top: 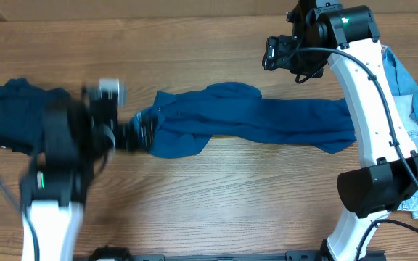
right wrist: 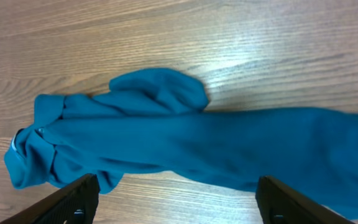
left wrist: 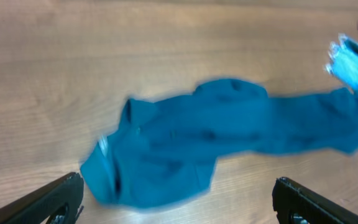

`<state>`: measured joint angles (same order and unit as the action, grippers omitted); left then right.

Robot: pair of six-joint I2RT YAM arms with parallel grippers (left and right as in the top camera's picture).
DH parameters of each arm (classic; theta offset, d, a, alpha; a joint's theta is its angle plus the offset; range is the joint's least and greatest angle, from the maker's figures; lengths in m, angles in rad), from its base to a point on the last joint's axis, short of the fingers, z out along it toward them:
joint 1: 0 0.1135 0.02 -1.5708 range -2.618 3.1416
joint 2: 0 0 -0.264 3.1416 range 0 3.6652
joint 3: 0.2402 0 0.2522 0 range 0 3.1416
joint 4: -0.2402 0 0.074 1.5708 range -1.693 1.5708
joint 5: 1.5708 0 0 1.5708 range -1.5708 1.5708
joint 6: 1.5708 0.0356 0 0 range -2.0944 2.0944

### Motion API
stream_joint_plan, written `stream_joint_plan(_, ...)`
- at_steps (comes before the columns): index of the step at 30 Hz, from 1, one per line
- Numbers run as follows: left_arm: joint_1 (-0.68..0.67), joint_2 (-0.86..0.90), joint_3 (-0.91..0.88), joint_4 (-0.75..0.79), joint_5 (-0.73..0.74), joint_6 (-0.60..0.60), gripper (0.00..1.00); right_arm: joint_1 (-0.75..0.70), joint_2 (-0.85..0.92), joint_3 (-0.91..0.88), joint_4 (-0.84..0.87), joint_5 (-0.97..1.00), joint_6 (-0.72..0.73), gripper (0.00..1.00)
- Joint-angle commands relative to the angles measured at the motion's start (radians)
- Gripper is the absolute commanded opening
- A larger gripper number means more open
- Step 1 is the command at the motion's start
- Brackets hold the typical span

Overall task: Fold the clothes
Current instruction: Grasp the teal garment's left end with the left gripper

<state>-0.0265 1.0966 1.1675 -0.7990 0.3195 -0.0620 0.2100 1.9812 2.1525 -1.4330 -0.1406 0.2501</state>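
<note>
Black fingers [left wrist: 48, 202] of the left gripper [left wrist: 178, 182] frame the bottom of its wrist view, spread wide apart with nothing between them. The right gripper [right wrist: 178, 179] is likewise released, its fingers [right wrist: 73, 198] wide and empty. Beneath both lies a teal shirt [top: 267, 119], stretched in a long rumpled band from left to right across the middle of the wooden table [top: 216, 196]. From overhead, the left gripper [top: 133, 134] sits at the shirt's left end, blurred and well above it, not touching. The right gripper [top: 281, 54] hangs over bare wood just beyond the shirt's far edge. Dark clothes [top: 9, 116] lie heaped at the left edge, and denim clothes [top: 405, 76] at the right.
</note>
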Motion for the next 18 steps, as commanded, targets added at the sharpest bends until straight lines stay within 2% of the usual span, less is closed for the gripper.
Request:
stream_joint_plan(1, -0.007, 0.291, 0.258, -0.040, 0.076, -0.035, 1.00, -0.003, -0.027, 0.014, -0.020, 0.005, 0.016, 0.86)
stream_joint_plan(4, -0.007, 0.475, 0.338, -0.003, 0.208, -0.031, 1.00, -0.003, -0.027, 0.014, -0.034, 0.005, 0.015, 0.86)
stream_joint_plan(7, -0.007, 0.581, 0.341, 0.006, 0.188, -0.031, 1.00, -0.003, -0.027, 0.014, -0.045, 0.005, 0.015, 0.87)
stream_joint_plan(11, -0.007, 0.723, 0.341, 0.023, 0.087, -0.031, 1.00, -0.003, -0.027, 0.014, -0.058, 0.006, 0.015, 0.88)
stream_joint_plan(13, -0.007, 0.800, 0.341, 0.054, 0.092, -0.031, 1.00, -0.003, -0.027, 0.014, -0.063, 0.006, 0.015, 0.88)
stream_joint_plan(15, -0.007, 0.874, 0.341, 0.081, 0.093, -0.032, 0.93, -0.003, -0.027, 0.014, -0.076, 0.006, 0.014, 0.87)
stream_joint_plan(17, -0.008, 0.933, 0.341, 0.109, 0.100, -0.032, 0.81, -0.003, -0.027, 0.014, -0.085, 0.006, 0.014, 0.88)
stream_joint_plan(18, -0.010, 0.957, 0.341, 0.121, 0.100, -0.032, 0.79, -0.003, -0.027, 0.014, -0.085, 0.006, 0.014, 0.88)
